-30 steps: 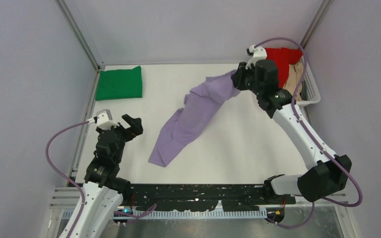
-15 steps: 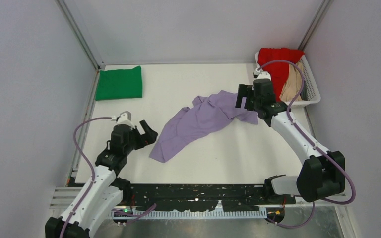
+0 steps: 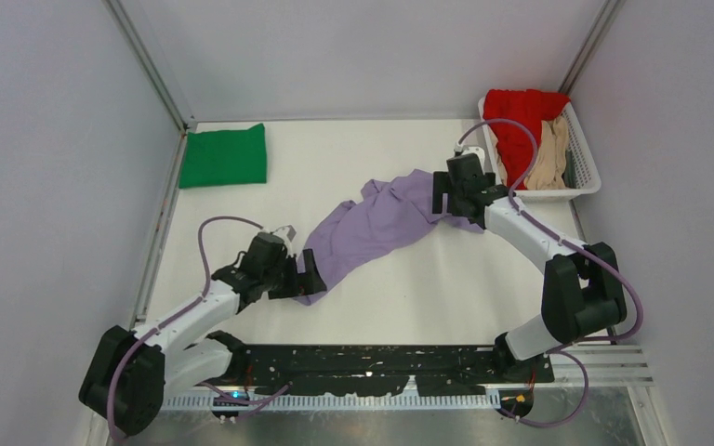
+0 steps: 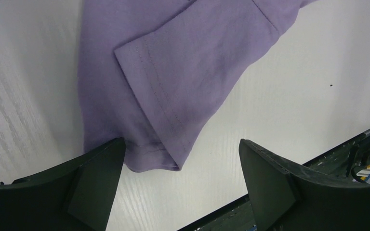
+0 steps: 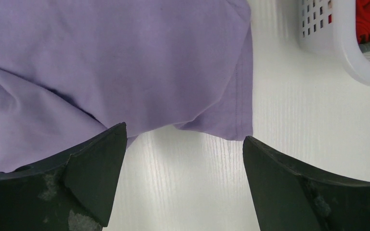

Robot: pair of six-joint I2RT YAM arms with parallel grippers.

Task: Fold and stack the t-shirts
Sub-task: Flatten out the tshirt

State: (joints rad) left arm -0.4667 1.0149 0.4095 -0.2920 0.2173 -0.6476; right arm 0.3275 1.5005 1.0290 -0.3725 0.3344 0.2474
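Green t-shirt [image 3: 223, 156]: folded flat at the far left corner of the counter [image 3: 242, 214], well apart from both my arms.
My left arm: stretched low from its near-left base, reaching rightward over the counter.
My left end effector [image 3: 305, 277]: fingers spread wide, gripping nothing. The lavender shirt's hemmed near corner lies on the counter between them.
Lavender t-shirt [image 3: 376, 223]: unfolded and rumpled, a diagonal strip across mid-counter from near left to far right.
My right arm: elbow bent at the near right, forearm running back and leftward, wrist low.
My right end effector [image 3: 446, 197]: fingers wide apart, holding nothing, just at the shirt's far end.
Basket [image 3: 584, 163]: far right corner, near my right wrist.
Red t-shirt [image 3: 516, 107], tan t-shirt [image 3: 550, 153]: heaped in the basket.
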